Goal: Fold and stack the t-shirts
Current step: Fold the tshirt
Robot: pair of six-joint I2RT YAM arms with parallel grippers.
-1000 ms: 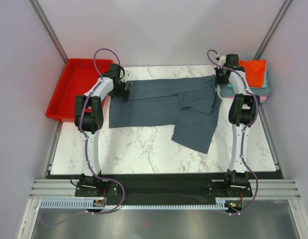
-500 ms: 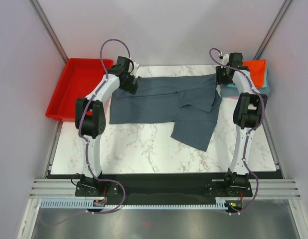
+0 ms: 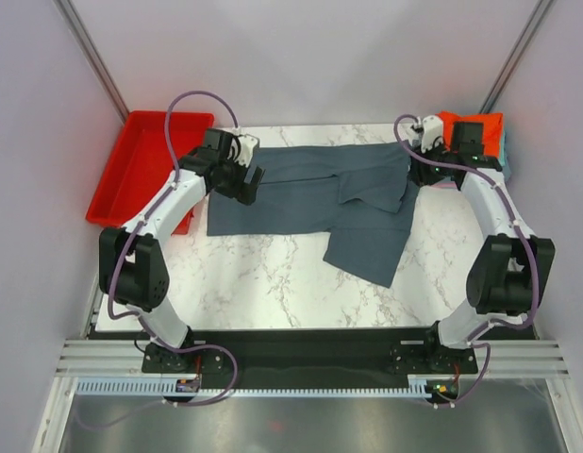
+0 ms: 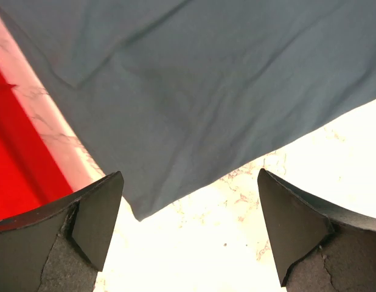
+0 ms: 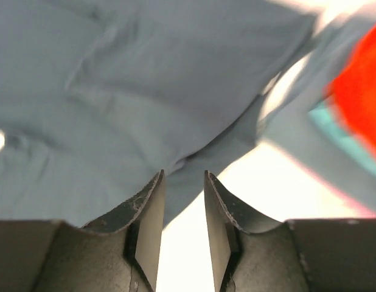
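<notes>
Blue-grey shirt [image 3: 301,193] lies long-axis across the bench [image 3: 244,283]. Left gripper [image 4: 189,182], jaws wide, hovers over its left end; right gripper [image 5: 183,177], jaws narrow and empty, over its right end.

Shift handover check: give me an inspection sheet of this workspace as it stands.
Surface: white marble table.
Job's things: slate shirt spread, part-folded; folded stack, orange-red on top, at far right corner.
Clutter: red tray beside the table's left edge.
Grippers: left gripper open over the shirt's corner; right gripper narrowly open, nothing seen between its fingers.
Cables: purple cables looped along both arms.
Surroundings: pale walls.
</notes>
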